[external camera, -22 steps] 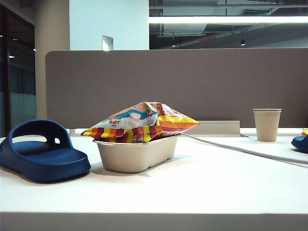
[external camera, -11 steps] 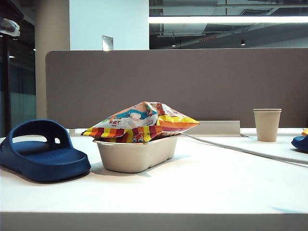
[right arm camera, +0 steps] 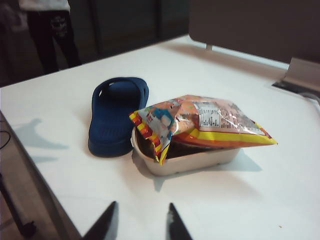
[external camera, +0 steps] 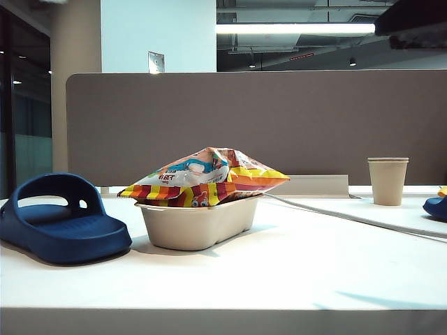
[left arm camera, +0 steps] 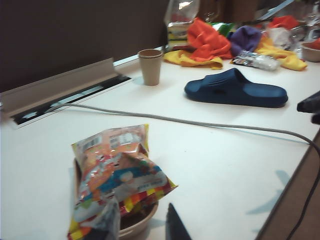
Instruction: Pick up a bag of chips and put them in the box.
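The striped bag of chips (external camera: 206, 178) lies across the beige box (external camera: 199, 223), overhanging its rim at both ends. In the left wrist view my left gripper (left arm camera: 142, 227) hangs open just above and short of the bag (left arm camera: 120, 175) and the box (left arm camera: 137, 225); one blurred finger overlaps the bag's near corner. In the right wrist view my right gripper (right arm camera: 141, 222) is open with only bare table between its tips. It stands well back from the bag (right arm camera: 200, 122) and the box (right arm camera: 190, 160). A dark part of the right arm (external camera: 415, 24) shows at the exterior view's top right.
A blue slipper (external camera: 59, 220) lies left of the box, a second slipper (left arm camera: 235, 89) far right. A paper cup (external camera: 387, 181) stands by the back partition. A grey cable (external camera: 349, 216) crosses the table. Crumpled clothes (left arm camera: 210, 40) are piled beyond the cup.
The bag and box have not moved. A bit of the left arm that showed at the exterior view's top left is gone; a dark part of the right arm has come in at top right.
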